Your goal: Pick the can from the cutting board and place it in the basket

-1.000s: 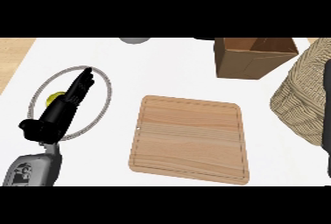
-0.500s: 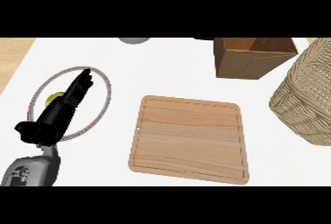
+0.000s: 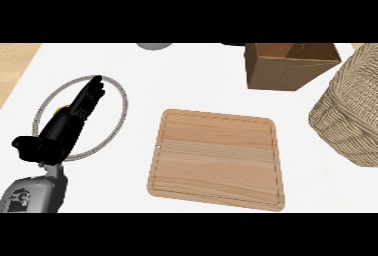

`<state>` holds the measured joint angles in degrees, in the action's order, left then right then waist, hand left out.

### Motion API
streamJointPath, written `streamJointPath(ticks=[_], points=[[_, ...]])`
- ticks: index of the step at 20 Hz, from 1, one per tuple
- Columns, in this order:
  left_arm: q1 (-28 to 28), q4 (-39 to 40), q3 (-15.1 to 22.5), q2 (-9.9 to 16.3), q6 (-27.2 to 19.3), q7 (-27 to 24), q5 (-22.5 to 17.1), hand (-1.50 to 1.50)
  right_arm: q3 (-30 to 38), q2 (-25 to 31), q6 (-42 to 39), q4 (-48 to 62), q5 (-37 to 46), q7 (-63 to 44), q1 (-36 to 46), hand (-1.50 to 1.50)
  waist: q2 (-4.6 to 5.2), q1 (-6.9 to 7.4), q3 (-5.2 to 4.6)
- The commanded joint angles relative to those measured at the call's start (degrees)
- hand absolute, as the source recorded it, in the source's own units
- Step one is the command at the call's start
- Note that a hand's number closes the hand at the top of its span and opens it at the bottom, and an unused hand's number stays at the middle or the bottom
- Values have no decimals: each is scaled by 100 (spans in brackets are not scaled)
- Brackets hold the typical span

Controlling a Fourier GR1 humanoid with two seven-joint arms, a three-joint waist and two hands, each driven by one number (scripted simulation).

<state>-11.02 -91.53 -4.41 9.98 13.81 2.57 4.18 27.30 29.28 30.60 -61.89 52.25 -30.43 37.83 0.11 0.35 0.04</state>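
The wooden cutting board [image 3: 216, 157] lies in the middle of the white counter with nothing on it. No can shows anywhere. The woven wicker basket [image 3: 354, 117] stands at the right edge, partly cut off by the view's border. My left hand [image 3: 72, 116] rests at the left, fingers straight and pointing up, over a round plate [image 3: 118, 97] with a yellow item [image 3: 58, 109] peeking out beside the hand. My right hand does not show.
A brown open cardboard box [image 3: 284, 65] stands at the back right, next to the basket. A grey round object [image 3: 153, 46] sits at the counter's far edge. The counter's left edge meets a wooden floor [image 3: 15, 65].
The basket has stayed where it was a second ago. The left hand and the board have kept their places.
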Motion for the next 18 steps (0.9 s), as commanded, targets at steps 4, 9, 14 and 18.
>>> streamJointPath(ticks=[4,9,14,18], points=[[277,214,37,-69,-23,-499,126,0,601,122,1178,516,-705,792,-26,150,15,25,4],[-174,360,-32,-118,-121,-213,118,0,315,447,1136,1344,-885,1310,183,-150,5,6,-2],[52,233,220,-247,-234,-260,411,0,150,529,813,589,-1135,1167,30,-150,-13,-29,-4],[-41,476,-165,19,91,-343,0,0,393,558,993,937,-1705,1683,550,-150,1,-3,-3]])
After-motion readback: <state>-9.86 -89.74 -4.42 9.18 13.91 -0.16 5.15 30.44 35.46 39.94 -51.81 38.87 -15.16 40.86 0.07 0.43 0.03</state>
